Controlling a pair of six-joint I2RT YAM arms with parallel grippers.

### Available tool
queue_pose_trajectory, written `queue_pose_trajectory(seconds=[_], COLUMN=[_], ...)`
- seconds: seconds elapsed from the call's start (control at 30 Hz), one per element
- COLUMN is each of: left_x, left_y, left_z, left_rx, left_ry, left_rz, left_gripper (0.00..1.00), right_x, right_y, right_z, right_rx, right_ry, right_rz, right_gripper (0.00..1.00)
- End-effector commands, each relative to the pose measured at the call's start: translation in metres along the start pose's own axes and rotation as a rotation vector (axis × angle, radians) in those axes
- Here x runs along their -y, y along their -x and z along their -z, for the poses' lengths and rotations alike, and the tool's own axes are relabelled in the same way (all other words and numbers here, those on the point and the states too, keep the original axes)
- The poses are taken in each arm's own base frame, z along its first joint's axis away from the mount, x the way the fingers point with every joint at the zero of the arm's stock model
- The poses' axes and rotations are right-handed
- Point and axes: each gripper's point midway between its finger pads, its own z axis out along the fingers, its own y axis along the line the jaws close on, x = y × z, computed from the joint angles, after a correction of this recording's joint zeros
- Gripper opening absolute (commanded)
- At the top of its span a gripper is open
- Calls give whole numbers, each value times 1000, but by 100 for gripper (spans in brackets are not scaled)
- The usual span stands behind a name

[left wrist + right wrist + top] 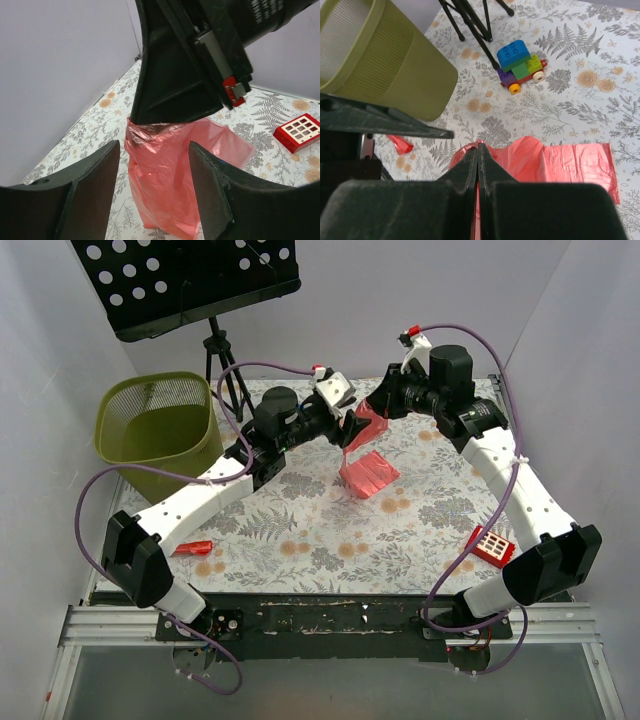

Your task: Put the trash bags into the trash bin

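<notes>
A red-pink trash bag (366,468) hangs from my right gripper (372,412), its lower end resting on the flowered table. In the right wrist view the right gripper (478,148) is shut, with the film of the trash bag (560,164) pinched at its tips. My left gripper (350,430) faces it from the left and is open. In the left wrist view the trash bag (160,185) hangs in the gap of the left gripper (154,150), and neither pad presses it. The olive-green trash bin (160,428) stands at the back left, also seen as the trash bin (380,60).
A black music stand (185,280) rises behind the bin, its tripod legs (470,25) on the table. A toy car of coloured blocks (521,66) sits near them. A red gridded block (490,545) lies front right, a small red stick (192,548) front left.
</notes>
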Motion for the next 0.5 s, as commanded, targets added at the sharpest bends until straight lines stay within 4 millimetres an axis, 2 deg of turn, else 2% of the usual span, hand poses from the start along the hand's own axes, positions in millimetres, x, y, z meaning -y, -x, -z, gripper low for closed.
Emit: queue_pose_trajectory(seconds=[0.0,0.07,0.17,0.2,0.4,0.47], left_x=[11,14,14,13,-10,-20], left_y=[1,-4,-8,-6,4,5], left_z=[-4,-6,-5,-3,17,25], left_rx=[27,14,-4,-1,7,3], left_ry=[-77,-100,-113,-117,-61,-23], left_rz=[-53,-66,-83,-92,-89,-97], left_gripper=[54,41,4,0,0,0], right_x=[-22,-27,-33,-32,-9,-12], right_y=[6,1,-4,-5,-3,2], right_z=[14,14,16,17,30,39], right_rx=[38,24,9,7,11,21], right_ry=[105,142,187,188,122,162], right_rz=[73,79,120,133,161,183], right_gripper=[1,1,1,1,4,26])
